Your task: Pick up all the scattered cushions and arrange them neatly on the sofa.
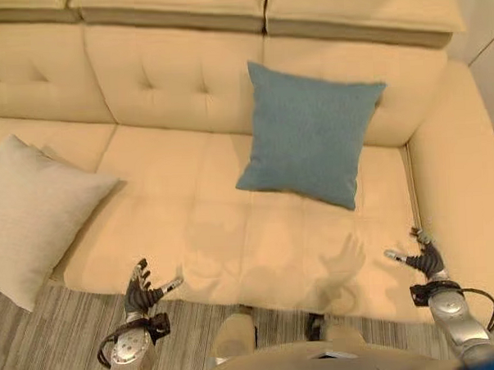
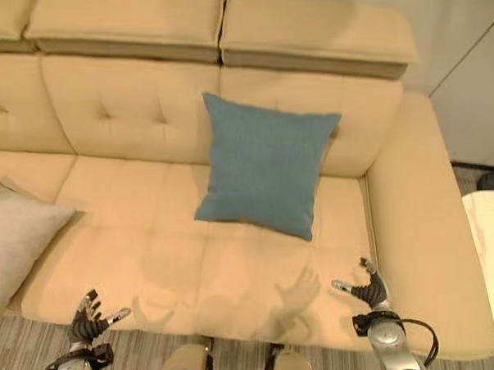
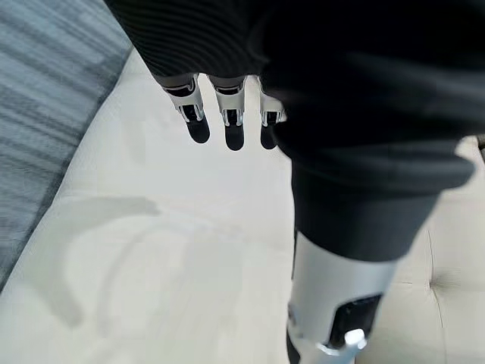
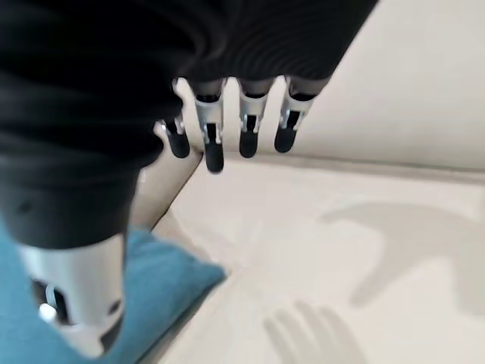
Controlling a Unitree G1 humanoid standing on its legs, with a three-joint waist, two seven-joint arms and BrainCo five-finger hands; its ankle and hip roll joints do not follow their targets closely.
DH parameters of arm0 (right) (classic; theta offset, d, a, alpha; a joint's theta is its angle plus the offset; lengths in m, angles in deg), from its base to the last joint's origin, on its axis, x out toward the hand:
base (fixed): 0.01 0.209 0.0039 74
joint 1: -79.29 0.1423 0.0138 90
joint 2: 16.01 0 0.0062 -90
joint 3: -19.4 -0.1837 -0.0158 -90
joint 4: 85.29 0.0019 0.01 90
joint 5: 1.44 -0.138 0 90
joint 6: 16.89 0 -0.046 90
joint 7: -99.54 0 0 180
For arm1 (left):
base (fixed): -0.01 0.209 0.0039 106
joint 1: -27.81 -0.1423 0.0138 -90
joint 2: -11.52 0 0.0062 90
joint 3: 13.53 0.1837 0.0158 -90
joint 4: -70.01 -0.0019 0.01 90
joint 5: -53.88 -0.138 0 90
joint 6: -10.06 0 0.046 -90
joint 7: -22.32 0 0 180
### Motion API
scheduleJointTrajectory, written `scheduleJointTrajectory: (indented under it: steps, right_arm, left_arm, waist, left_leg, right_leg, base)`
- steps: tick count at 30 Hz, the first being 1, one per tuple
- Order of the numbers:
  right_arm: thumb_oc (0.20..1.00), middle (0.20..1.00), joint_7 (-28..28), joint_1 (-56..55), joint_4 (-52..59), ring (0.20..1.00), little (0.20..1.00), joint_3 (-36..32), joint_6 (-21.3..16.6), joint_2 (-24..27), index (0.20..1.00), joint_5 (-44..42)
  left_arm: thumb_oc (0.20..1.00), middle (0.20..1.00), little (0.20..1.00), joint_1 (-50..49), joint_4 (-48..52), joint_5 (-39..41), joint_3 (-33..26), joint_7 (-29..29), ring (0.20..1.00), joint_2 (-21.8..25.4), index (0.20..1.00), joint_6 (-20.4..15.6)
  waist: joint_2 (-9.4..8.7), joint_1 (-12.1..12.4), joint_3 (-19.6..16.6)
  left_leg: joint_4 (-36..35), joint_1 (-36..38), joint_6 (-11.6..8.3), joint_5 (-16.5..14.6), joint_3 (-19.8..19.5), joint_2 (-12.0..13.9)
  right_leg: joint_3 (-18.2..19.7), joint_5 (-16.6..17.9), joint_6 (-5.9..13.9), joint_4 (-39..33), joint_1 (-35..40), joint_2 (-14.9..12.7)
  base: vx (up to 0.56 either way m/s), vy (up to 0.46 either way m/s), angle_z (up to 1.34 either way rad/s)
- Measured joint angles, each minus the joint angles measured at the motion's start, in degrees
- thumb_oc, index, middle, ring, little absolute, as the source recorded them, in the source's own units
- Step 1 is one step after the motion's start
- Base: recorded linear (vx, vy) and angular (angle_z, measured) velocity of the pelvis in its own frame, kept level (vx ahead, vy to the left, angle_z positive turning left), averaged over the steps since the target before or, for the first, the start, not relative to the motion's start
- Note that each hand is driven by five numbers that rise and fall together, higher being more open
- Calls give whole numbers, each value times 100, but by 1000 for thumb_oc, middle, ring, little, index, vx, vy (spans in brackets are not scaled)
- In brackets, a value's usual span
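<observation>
Standing at the near edge of the cream sofa [image 1: 192,236], I hold both hands low over the seat front, my left hand [image 1: 140,291] and my right hand [image 1: 425,258] each with fingers spread and relaxed, gripping nothing. The blue cushion [image 1: 310,133] leans upright against the backrest on the right half of the seat, slightly tilted onto one corner. The pale grey cushion [image 1: 31,215] lies at the far left, hanging over the seat's front edge toward the striped floor [image 1: 49,341], and looks to me like the one left to tidy. To do that well, I judge I should turn left, take the grey cushion with both hands at opposite edges so it does not fold, lift it clear of the seat edge, and set it upright against the backrest, square and matching the blue one. The blue cushion may want a small straightening too.
</observation>
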Motion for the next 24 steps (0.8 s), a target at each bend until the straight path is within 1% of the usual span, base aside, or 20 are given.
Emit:
scheduleJointTrajectory:
  steps: [1,2,3,4,6,7,9,11,13,14,15,16,17,18,19,20,21,22,23,24]
  right_arm:
    - [1000,1000,-55,109,-199,1000,1000,109,-36,-37,1000,8]
    - [1000,1000,-137,245,-622,1000,1000,220,-48,-156,1000,43]
    - [1000,1000,-245,224,-905,1000,1000,512,-44,-205,1000,228]
    - [1000,1000,-300,225,-1076,1000,1000,614,-57,-235,1000,231]
    - [1000,1000,-349,361,-1863,1000,1000,731,-69,-372,1000,404]
    - [1000,1000,-405,375,-2328,1000,1000,797,3,-466,1000,457]
    - [1000,1000,-391,313,-2482,1000,1000,746,-10,-472,1000,454]
    - [1000,1000,-401,271,-2644,1000,1000,742,20,-459,1000,454]
    - [1000,1000,-398,312,-2770,1000,1000,730,-4,-477,1000,454]
    - [1000,1000,-394,425,-2924,1000,1000,732,-22,-472,1000,452]
    - [1000,1000,-392,495,-3133,1000,1000,714,1,-463,1000,450]
    - [1000,1000,-385,644,-3198,1000,1000,690,6,-427,1000,450]
    - [1000,1000,-385,693,-3232,1000,1000,686,12,-409,1000,450]
    - [1000,1000,-381,718,-3233,1000,1000,701,18,-444,1000,451]
    - [1000,1000,-387,731,-3224,1000,1000,721,25,-507,1000,455]
    - [1000,1000,-383,756,-3190,1000,1000,672,47,-570,1000,452]
    - [1000,1000,-377,589,-3165,1000,1000,640,104,-546,1000,452]
    - [1000,1000,-365,446,-3201,1000,1000,630,168,-490,1000,453]
    - [1000,1000,-389,437,-3246,1000,1000,636,238,-466,1000,454]
    - [1000,1000,-390,512,-3255,1000,1000,626,246,-638,1000,459]
  left_arm:
    - [1000,1000,1000,91,-226,-114,31,76,1000,-54,1000,-7]
    - [1000,1000,1000,259,-705,-271,49,134,1000,-206,1000,14]
    - [1000,1000,1000,358,-1271,-380,61,238,1000,-392,1000,113]
    - [1000,1000,1000,381,-1530,-487,120,249,1000,-449,1000,112]
    - [1000,1000,1000,642,-2738,-652,149,329,1000,-643,1000,105]
    - [1000,1000,1000,834,-3428,-782,130,324,1000,-749,1000,286]
    - [1000,1000,1000,671,-3469,-830,112,339,1000,-789,1000,321]
    - [1000,1000,1000,836,-3567,-1035,98,337,1000,-758,1000,346]
    - [1000,1000,1000,853,-3604,-1122,98,332,1000,-701,1000,333]
    - [1000,1000,1000,962,-3720,-1222,97,320,1000,-678,1000,332]
    - [1000,1000,1000,1172,-3804,-1263,101,315,1000,-668,1000,330]
    - [1000,1000,1000,1324,-3802,-1270,104,318,1000,-673,1000,329]
    - [1000,1000,1000,1397,-3793,-1270,103,316,1000,-671,1000,327]
    - [1000,1000,1000,1459,-3830,-1278,85,318,1000,-651,1000,344]
    - [1000,1000,1000,1556,-3940,-1327,15,318,1000,-658,1000,365]
    - [1000,1000,1000,1564,-3989,-1404,-18,320,1000,-669,1000,372]
    - [1000,1000,1000,1508,-3984,-1439,0,313,1000,-791,1000,374]
    - [1000,1000,1000,1540,-3880,-1450,139,313,1000,-895,1000,368]
    - [1000,1000,1000,1561,-3716,-1473,228,317,1000,-980,1000,332]
    - [1000,1000,1000,1599,-3593,-1473,291,307,1000,-926,1000,332]
  waist:
    - [20,6,-24]
    - [30,-4,-83]
    - [49,13,-246]
    - [39,12,-288]
    - [56,30,-302]
    - [52,32,-305]
    - [57,100,-309]
    - [82,160,-232]
    - [123,207,-170]
    - [157,223,-73]
    - [202,221,90]
    - [232,238,273]
    - [292,260,379]
    - [205,259,454]
    - [-136,259,586]
    - [-402,134,674]
    - [-232,-126,584]
    - [8,-231,478]
    - [175,-303,432]
    - [59,-238,420]
  left_leg:
    - [-6,105,-53,-36,-8,-1]
    - [-14,316,-64,-66,-3,-10]
    - [-41,413,-63,-107,-6,-10]
    - [-41,421,-27,-131,-4,6]
    - [-39,497,-46,-116,-18,20]
    - [-40,622,-55,-110,-50,23]
    - [-36,615,-46,-117,-97,44]
    - [-36,623,-50,-74,-297,66]
    - [0,616,-87,-32,-368,103]
    - [148,554,-135,50,-495,111]
    - [398,345,-226,86,-619,107]
    - [525,146,-380,163,-599,160]
    - [494,16,-639,169,-574,250]
    - [458,13,-753,-116,-265,269]
    - [1125,-96,-412,-399,205,-46]
    - [1724,16,-235,-729,576,-313]
    - [1851,538,-234,-982,902,-107]
    - [1382,890,-142,-1076,1071,18]
    - [811,1119,111,-1110,1089,40]
    - [583,1148,307,-892,1072,-125]
  right_leg:
    - [-5,60,21,-131,179,11]
    - [-7,107,40,-295,457,21]
    - [-8,110,35,-376,594,27]
    - [-7,114,33,-399,620,45]
    - [-30,158,-12,-417,743,74]
    - [-74,130,-50,-420,891,78]
    - [-114,124,-63,-436,912,115]
    - [-291,92,-100,-417,1023,165]
    - [-318,72,-132,-414,1060,256]
    - [-333,29,-194,-411,1099,320]
    - [-349,-25,-280,-392,1039,391]
    - [-473,-58,-371,-320,947,428]
    - [-522,-39,-513,-227,819,485]
    - [-730,229,-895,-335,735,352]
    - [-742,375,-866,-447,745,-3]
    - [-743,409,-836,-419,802,-362]
    - [-1018,418,-633,-406,963,-371]
    - [-1244,396,-557,-304,954,-345]
    - [-1299,324,-444,-157,841,-289]
    - [-1059,336,-307,-11,680,-410]
  base:
    - [0,0,0]
    - [0,0,0]
    - [20,-33,0]
    - [25,-58,3]
    - [27,-58,8]
    - [20,-95,11]
    - [4,-86,15]
    - [-56,-71,41]
    - [-176,-62,32]
    - [-229,-22,58]
    - [-212,-6,78]
    - [-264,53,62]
    - [-229,85,34]
    - [-195,109,19]
    - [-104,94,25]
    - [-136,186,75]
    - [-107,161,110]
    - [-121,203,124]
    - [-84,119,74]
    - [-111,164,34]
